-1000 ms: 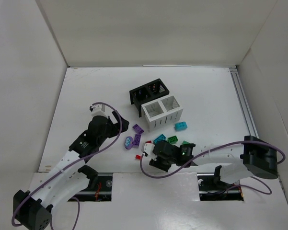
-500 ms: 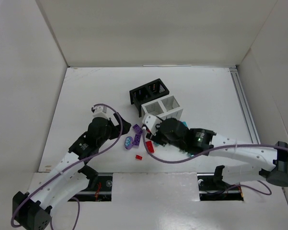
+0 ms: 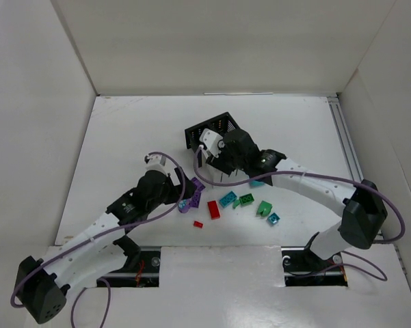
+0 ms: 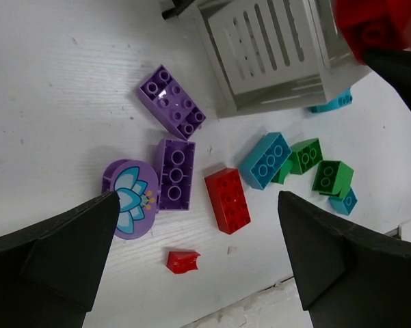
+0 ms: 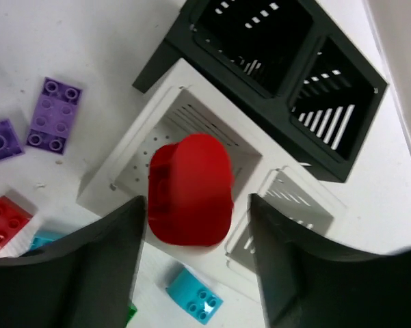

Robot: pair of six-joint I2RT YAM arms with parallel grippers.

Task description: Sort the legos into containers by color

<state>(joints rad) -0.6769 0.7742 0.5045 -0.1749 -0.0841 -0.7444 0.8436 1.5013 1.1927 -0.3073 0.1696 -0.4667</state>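
My right gripper [image 3: 209, 147] [image 5: 197, 199] hangs above the white bin [image 5: 131, 149] [image 4: 273, 55], over its left compartment. A red rounded piece [image 5: 189, 190] sits between its fingers, blurred, with a gap to the right finger; the jaws stand apart. The black bin [image 3: 212, 128] [image 5: 306, 48] is just behind. My left gripper [image 3: 185, 195] [image 4: 198, 198] is wide open over the loose legos: purple oval [image 4: 131, 198], two purple bricks [image 4: 174, 173] [image 4: 172, 101], red brick [image 4: 227, 200] and small red piece [image 4: 182, 260].
Teal brick [image 4: 267, 159], two green bricks [image 4: 304, 155] [image 4: 332, 176] and a small teal one [image 4: 343, 201] lie right of the red brick. Another teal brick [image 5: 195, 295] rests by the white bin's front. The table's front edge runs just below the small red piece.
My right arm swung from the front pile up over the white bin, carrying the red rounded piece. My left gripper moved right, over the purple pieces.
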